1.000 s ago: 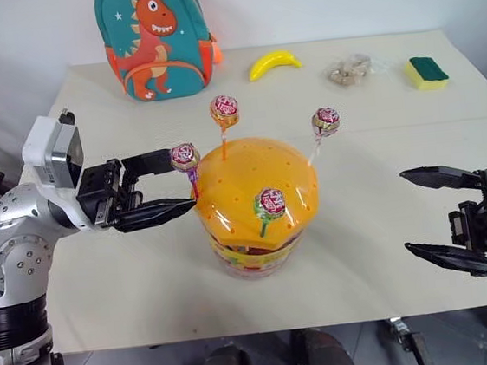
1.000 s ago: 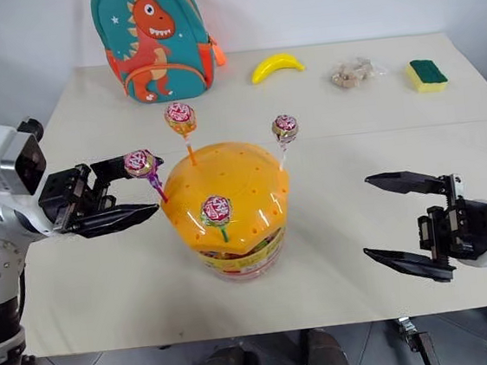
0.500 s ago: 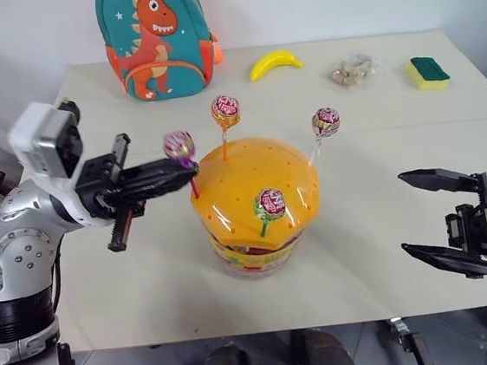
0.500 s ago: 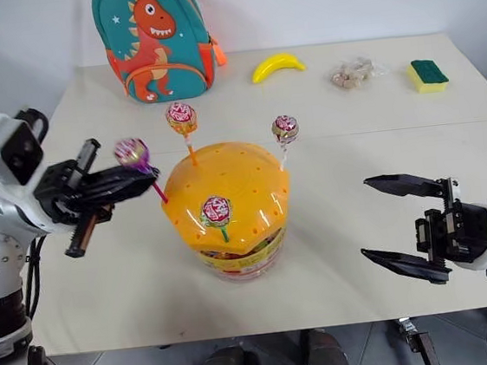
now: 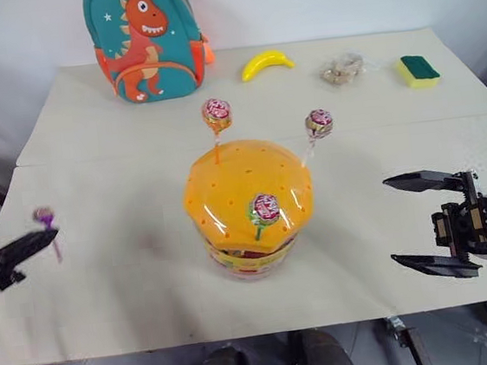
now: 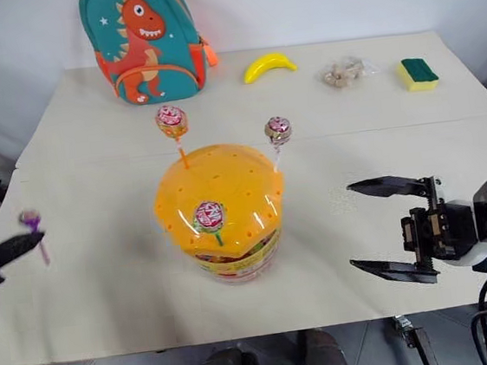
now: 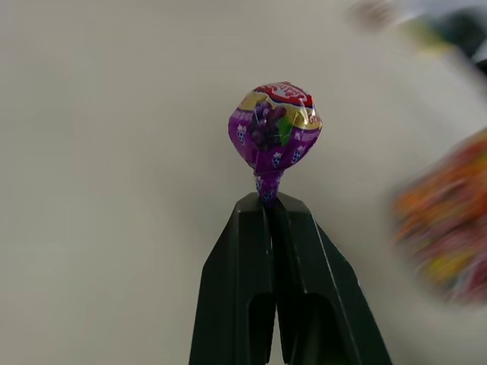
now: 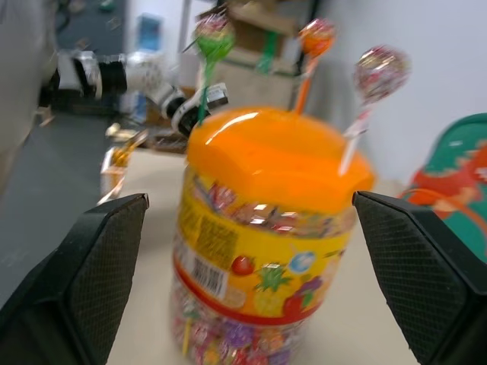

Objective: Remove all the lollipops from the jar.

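Orange-lidded jar [image 5: 248, 212] bears three lollipops [image 5: 216, 113]. Your left gripper [image 7: 266, 207] fingers clamp the purple-stick lollipop [image 7: 274, 127]; your right gripper [image 5: 428, 222] fingers stand apart.

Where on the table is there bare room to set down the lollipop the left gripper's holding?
The table is bare left of the jar, by the left gripper and its lollipop. Also between jar and right gripper. The back edge is crowded: backpack, banana, bag, sponge.
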Motion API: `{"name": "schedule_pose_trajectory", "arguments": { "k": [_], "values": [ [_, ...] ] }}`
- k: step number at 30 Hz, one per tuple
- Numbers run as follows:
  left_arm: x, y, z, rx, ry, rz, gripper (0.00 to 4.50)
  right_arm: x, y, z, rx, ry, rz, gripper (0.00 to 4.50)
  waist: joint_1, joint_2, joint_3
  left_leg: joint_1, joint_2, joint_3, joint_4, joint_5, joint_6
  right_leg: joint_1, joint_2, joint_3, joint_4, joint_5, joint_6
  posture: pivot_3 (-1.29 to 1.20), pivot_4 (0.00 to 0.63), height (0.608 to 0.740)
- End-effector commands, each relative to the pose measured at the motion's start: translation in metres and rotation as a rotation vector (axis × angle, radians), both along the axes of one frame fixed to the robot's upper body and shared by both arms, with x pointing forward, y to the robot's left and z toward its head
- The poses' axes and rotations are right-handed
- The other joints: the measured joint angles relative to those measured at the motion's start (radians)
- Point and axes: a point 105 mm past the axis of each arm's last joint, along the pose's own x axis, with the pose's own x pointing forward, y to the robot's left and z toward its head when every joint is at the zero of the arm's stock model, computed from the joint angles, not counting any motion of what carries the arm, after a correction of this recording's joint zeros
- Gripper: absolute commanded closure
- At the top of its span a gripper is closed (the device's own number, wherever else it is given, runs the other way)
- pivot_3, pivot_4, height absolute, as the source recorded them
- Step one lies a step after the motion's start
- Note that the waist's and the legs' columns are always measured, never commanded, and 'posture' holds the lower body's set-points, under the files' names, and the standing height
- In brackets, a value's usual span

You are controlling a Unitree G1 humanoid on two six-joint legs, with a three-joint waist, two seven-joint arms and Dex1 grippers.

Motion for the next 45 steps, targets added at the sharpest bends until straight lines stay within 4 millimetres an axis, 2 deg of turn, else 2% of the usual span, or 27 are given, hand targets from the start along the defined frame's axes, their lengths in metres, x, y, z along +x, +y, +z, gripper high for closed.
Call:
{"name": "schedule_pose_trajectory", "arguments": {
  "k": [1,7,8,10,13,15,18,20,22,23,25,26,27,28,30,32,35,38,44,45],
  "values": [
    [-0.014,0.018,-0.016,0.074,0.057,0.106,4.47,-0.003,-0.004,-0.006,-0.061,-0.020,0.047,0.00,0.012,0.000,0.000,0.000,0.000,0.000,0.000,0.000,0.000,0.000,-0.001,0.000,0.000,0.000,0.000,0.00,0.150,0.740],
    [-0.025,0.010,-0.044,0.090,0.154,0.114,4.47,-0.001,-0.001,-0.013,-0.057,-0.006,0.076,0.00,0.014,0.000,0.000,0.000,0.000,-0.001,0.000,-0.001,-0.001,-0.001,-0.002,0.000,0.001,0.000,-0.001,0.00,0.150,0.740],
    [-0.027,0.010,-0.047,0.086,0.166,0.125,4.00,-0.001,0.000,-0.013,-0.055,-0.006,0.077,0.00,0.012,0.001,0.000,0.000,0.000,-0.001,0.000,-0.001,-0.001,-0.001,-0.002,0.001,0.001,0.000,-0.001,0.00,0.150,0.740],
    [-0.029,0.013,-0.050,0.079,0.182,0.149,3.54,0.000,0.000,-0.013,-0.053,-0.005,0.076,0.00,0.010,0.002,0.000,0.001,0.000,-0.001,0.000,-0.002,-0.002,-0.001,-0.002,0.001,0.001,0.000,-0.001,0.00,0.150,0.740],
    [-0.030,0.017,-0.046,0.072,0.155,0.165,2.59,0.001,0.001,-0.013,-0.050,-0.006,0.068,0.00,0.006,0.002,0.000,0.001,0.000,-0.001,0.000,-0.002,-0.002,-0.001,-0.002,0.001,0.002,0.000,-0.001,0.00,0.150,0.740],
    [-0.030,0.022,-0.036,0.083,0.110,0.164,2.00,0.002,0.001,-0.009,-0.019,-0.015,0.045,0.00,0.004,0.002,0.000,0.001,0.000,-0.001,0.000,-0.002,-0.002,-0.001,-0.002,0.001,0.002,0.000,-0.001,0.00,0.150,0.740],
    [-0.034,0.024,-0.003,0.042,-0.049,0.076,1.14,0.003,-0.001,0.003,0.049,-0.012,-0.012,0.00,0.001,0.001,0.000,0.000,0.001,-0.001,0.000,-0.002,-0.002,-0.002,-0.002,0.000,0.002,-0.001,-0.002,0.00,0.150,0.740],
    [-0.038,0.025,0.011,0.042,-0.129,0.017,1.14,0.005,-0.003,0.009,0.085,-0.004,-0.049,0.00,-0.004,0.002,0.000,0.000,0.001,-0.001,0.000,-0.002,-0.002,-0.002,-0.002,0.000,0.002,-0.001,-0.002,0.00,0.150,0.740],
    [-0.037,0.028,0.038,0.189,-0.314,-0.064,1.14,0.006,-0.011,0.024,0.139,0.008,-0.133,0.00,-0.003,0.002,0.000,0.000,0.001,-0.001,0.000,-0.002,-0.002,-0.002,-0.002,0.000,0.002,-0.001,-0.002,0.00,0.150,0.740],
    [-0.033,0.023,0.048,0.273,-0.391,-0.129,1.14,0.006,-0.015,0.029,0.153,0.010,-0.167,0.00,0.000,0.002,0.000,-0.001,0.001,-0.001,0.000,-0.002,-0.002,-0.002,-0.002,0.000,0.002,-0.001,-0.002,0.00,0.150,0.740],
    [-0.019,-0.007,0.074,0.239,-0.511,-0.266,1.14,0.007,-0.023,0.038,0.173,0.010,-0.221,0.00,0.009,0.002,0.000,-0.001,0.000,0.000,0.001,-0.003,-0.005,-0.003,-0.002,0.000,-0.001,-0.001,-0.002,0.00,0.150,0.740],
    [-0.012,-0.032,0.086,0.188,-0.553,-0.375,1.14,0.005,-0.027,0.041,0.178,0.006,-0.242,0.00,0.018,0.001,-0.001,-0.001,0.000,0.000,0.001,-0.003,-0.005,-0.003,-0.003,0.000,-0.001,-0.001,-0.002,0.00,0.150,0.740],
    [-0.008,-0.047,0.093,0.154,-0.572,-0.447,1.14,0.005,-0.029,0.043,0.181,0.004,-0.254,0.00,0.020,0.001,-0.001,-0.001,0.000,-0.001,0.001,-0.003,-0.005,-0.002,-0.003,0.000,0.000,-0.001,-0.002,0.00,0.150,0.740],
    [0.001,-0.070,0.101,0.131,-0.606,-0.532,0.97,0.003,-0.029,0.044,0.176,-0.001,-0.260,0.00,0.022,0.001,-0.001,-0.001,0.000,-0.002,0.001,-0.003,-0.005,-0.002,-0.004,0.000,0.000,-0.001,-0.002,0.00,0.150,0.740],
    [0.016,-0.111,0.112,0.083,-0.643,-0.696,0.61,0.001,-0.027,0.044,0.160,-0.023,-0.262,0.00,0.025,0.001,-0.001,0.000,-0.001,-0.003,0.002,-0.003,-0.005,0.000,-0.004,0.000,0.001,0.000,-0.001,0.00,0.150,0.740],
    [0.031,-0.152,0.118,0.038,-0.674,-0.851,0.04,-0.001,-0.022,0.047,0.163,-0.041,-0.252,0.00,0.018,0.002,-0.002,0.000,-0.002,-0.002,0.002,0.000,0.000,0.000,-0.004,0.001,0.003,0.001,0.000,0.00,0.150,0.740],
    [0.051,-0.204,0.131,-0.010,-0.760,-1.008,0.04,-0.007,-0.014,0.046,0.159,-0.035,-0.232,0.00,0.017,0.004,-0.002,-0.001,-0.005,0.000,0.003,0.001,0.002,-0.001,0.001,0.000,0.005,0.001,0.001,0.00,0.150,0.740],
    [0.058,-0.232,0.142,-0.072,-0.781,-1.114,0.04,-0.011,-0.009,0.040,0.148,-0.025,-0.235,0.00,0.011,0.001,-0.001,-0.001,-0.005,0.005,0.002,0.002,0.002,-0.003,0.005,-0.003,0.007,0.002,0.001,0.00,0.150,0.740],
    [0.062,-0.252,0.140,-0.095,-0.753,-1.222,0.04,-0.014,-0.005,0.033,0.160,-0.015,-0.269,0.00,0.006,0.000,0.000,0.000,-0.004,0.010,0.003,0.002,0.003,-0.004,0.005,-0.002,0.007,0.002,0.002,0.00,0.150,0.740],
    [0.060,-0.254,0.140,-0.095,-0.754,-1.237,0.22,-0.015,-0.005,0.033,0.162,-0.015,-0.275,0.00,0.011,0.000,0.000,0.000,-0.004,0.010,0.004,0.002,0.003,-0.004,0.005,-0.001,0.007,0.002,0.002,0.00,0.150,0.740]
  ]
}}
